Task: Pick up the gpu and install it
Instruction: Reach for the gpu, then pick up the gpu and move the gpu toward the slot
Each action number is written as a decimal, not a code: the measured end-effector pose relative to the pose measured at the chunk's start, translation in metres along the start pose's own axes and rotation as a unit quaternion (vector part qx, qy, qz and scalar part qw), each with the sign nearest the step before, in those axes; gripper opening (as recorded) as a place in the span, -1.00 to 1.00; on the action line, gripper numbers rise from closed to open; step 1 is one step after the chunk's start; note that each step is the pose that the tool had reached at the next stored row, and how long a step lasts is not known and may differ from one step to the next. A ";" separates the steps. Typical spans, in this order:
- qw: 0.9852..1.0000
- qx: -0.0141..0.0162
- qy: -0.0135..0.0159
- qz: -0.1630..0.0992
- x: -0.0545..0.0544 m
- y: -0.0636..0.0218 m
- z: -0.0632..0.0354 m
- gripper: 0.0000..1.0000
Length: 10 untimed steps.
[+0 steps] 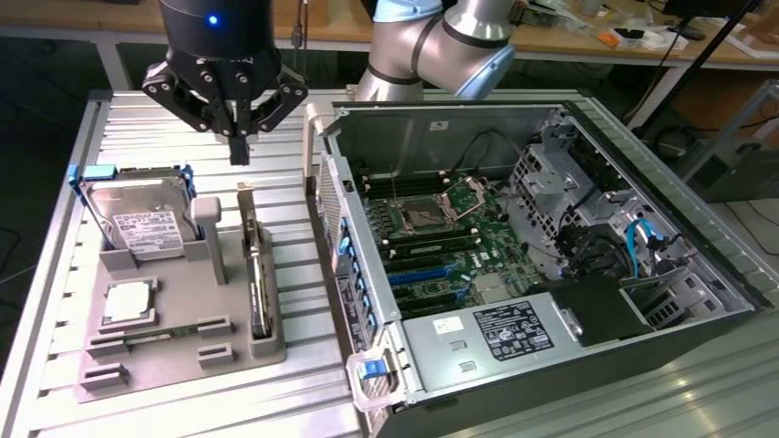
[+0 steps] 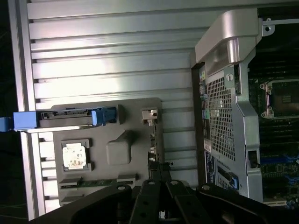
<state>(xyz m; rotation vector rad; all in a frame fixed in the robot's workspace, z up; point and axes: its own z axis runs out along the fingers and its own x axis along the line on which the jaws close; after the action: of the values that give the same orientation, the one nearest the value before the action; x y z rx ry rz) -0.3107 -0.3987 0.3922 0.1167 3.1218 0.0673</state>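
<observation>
Above the grey holder (image 1: 182, 365) on the table (image 1: 146, 123), the hand (image 1: 239, 151), fingers together and empty, hovers over the gpu (image 1: 255, 274), racked on edge for a top-down grasp, beside the open computer case (image 1: 414, 137).

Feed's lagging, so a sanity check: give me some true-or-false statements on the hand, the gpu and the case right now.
The hand is shut and holds nothing. True.
The gpu is seated in the computer case. False: it stands on edge in the grey holder.
The hard drive stands in that holder too. True.
The computer case is closed. False: its side is open, with the motherboard showing.
</observation>
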 end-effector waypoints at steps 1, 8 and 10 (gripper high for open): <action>1.000 0.000 0.000 0.000 0.002 -0.0001 0.0000 -0.79; 1.000 0.000 0.000 0.000 0.002 -0.0001 0.0000 -0.79; 1.000 0.000 0.000 0.000 0.002 -0.0001 0.0000 -0.79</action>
<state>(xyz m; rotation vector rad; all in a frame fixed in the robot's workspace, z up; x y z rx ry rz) -0.3123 -0.3987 0.3922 0.1167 3.1225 0.0673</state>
